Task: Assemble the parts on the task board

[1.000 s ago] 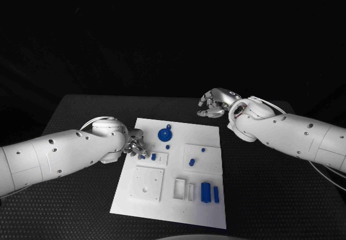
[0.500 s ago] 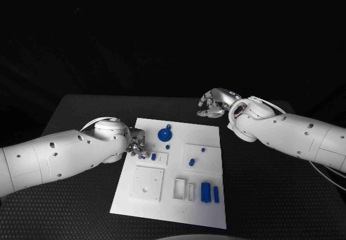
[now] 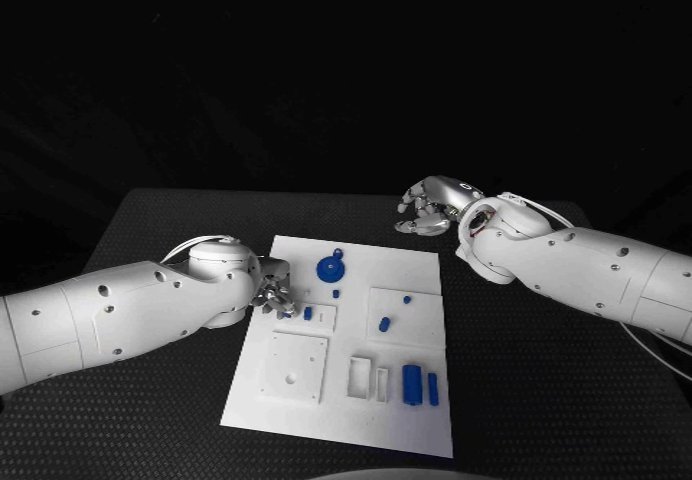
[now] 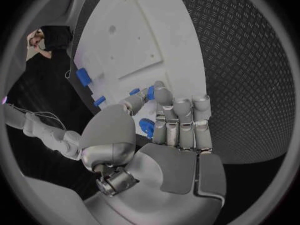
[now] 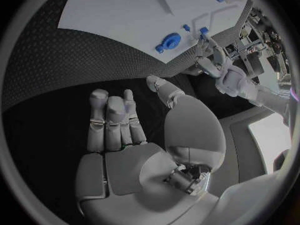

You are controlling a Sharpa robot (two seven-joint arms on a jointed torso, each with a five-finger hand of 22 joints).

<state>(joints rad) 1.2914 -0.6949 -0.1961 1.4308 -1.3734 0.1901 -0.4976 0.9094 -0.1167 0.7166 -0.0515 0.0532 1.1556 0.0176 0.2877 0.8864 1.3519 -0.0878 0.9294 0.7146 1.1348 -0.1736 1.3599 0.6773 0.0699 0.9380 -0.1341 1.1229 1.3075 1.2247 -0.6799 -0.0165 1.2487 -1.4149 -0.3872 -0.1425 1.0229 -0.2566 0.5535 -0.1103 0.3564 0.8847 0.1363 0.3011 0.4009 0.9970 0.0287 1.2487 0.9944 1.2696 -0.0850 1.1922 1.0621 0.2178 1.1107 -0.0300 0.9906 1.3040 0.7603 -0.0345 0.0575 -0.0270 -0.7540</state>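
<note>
Working small blue part at middle-left of task board on black counter: looks like insertion step, so keep part upright over its slot, press gently, no sideways drag. Board is central; round blue disc at its far end, other blue pieces toward near edge. Left hand has fingers curled at small part, seemingly pinching it, grip partly hidden. Right hand hovers off board over counter, fingers curled, holding nothing.

A black table is lying under everything. Its textured surface is showing a fine diamond pattern in the wrist views.
</note>
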